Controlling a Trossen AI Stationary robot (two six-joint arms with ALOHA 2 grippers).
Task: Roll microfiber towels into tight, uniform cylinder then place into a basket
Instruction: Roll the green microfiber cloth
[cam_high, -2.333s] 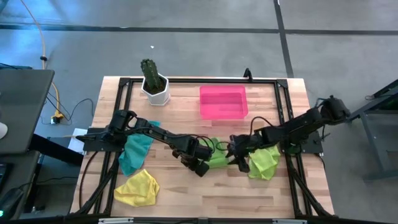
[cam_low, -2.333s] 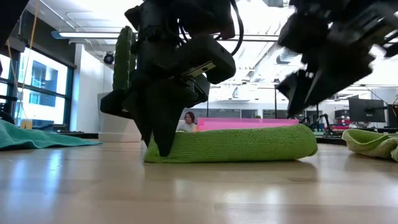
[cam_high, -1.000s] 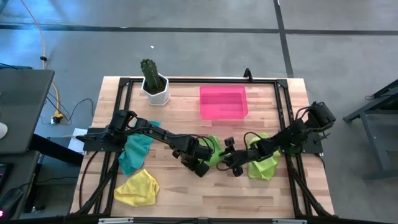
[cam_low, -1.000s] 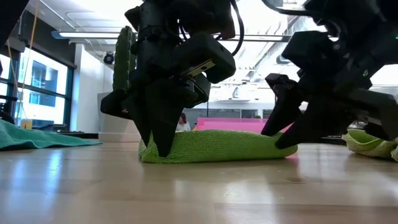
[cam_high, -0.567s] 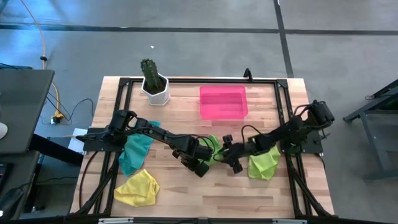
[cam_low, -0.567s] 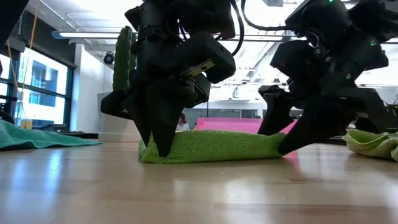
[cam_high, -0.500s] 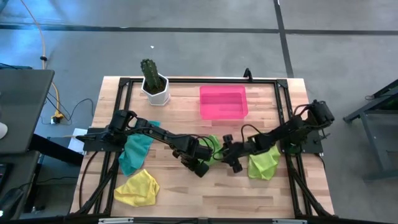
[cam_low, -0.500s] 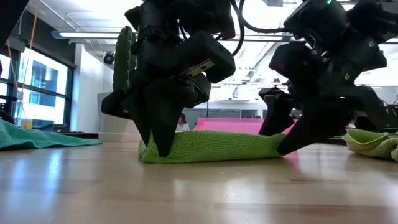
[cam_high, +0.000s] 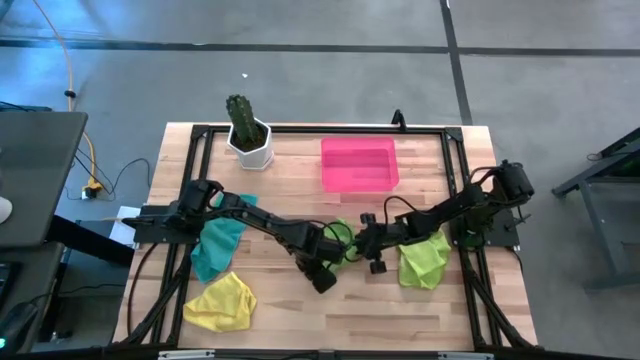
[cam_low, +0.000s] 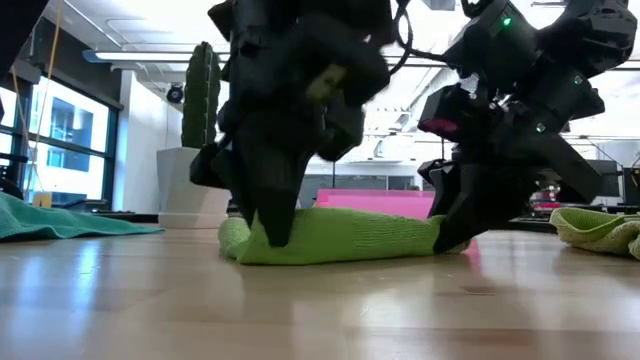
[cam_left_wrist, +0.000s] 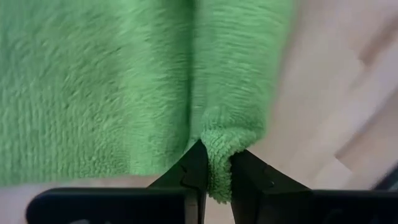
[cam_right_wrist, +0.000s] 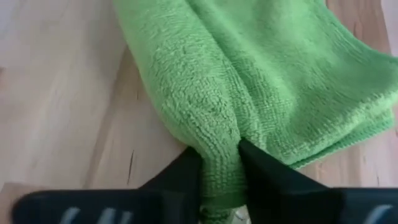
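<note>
A lime green microfiber towel (cam_low: 345, 235), partly rolled, lies on the table's middle (cam_high: 343, 232). My left gripper (cam_low: 270, 232) is shut on its left end and my right gripper (cam_low: 447, 238) on its right end. A second lime green towel (cam_high: 424, 263) lies crumpled to the right, a teal one (cam_high: 215, 245) to the left and a yellow one (cam_high: 222, 300) near the front left. The pink basket (cam_high: 359, 163) stands at the far middle. My left gripper pinches the rolled edge at the towel's left end (cam_left_wrist: 217, 146) between its two fingers. They come steeply from above. The roll rests on the table. My right gripper pinches a thick fold at the towel's right end (cam_right_wrist: 214, 134) between its two fingers. They slant down from the table's right. The towel lies on the table ahead of them.
A white pot with a cactus (cam_high: 247, 135) stands at the far left. A black frame (cam_high: 300, 128) runs round the tabletop. Bare wood (cam_high: 350, 310) lies toward the near edge.
My right gripper has moved toward the table's left onto the towel's right end, sunk a little and shut on it. My left gripper has rolled about its own line with the towel's left end in its hold.
</note>
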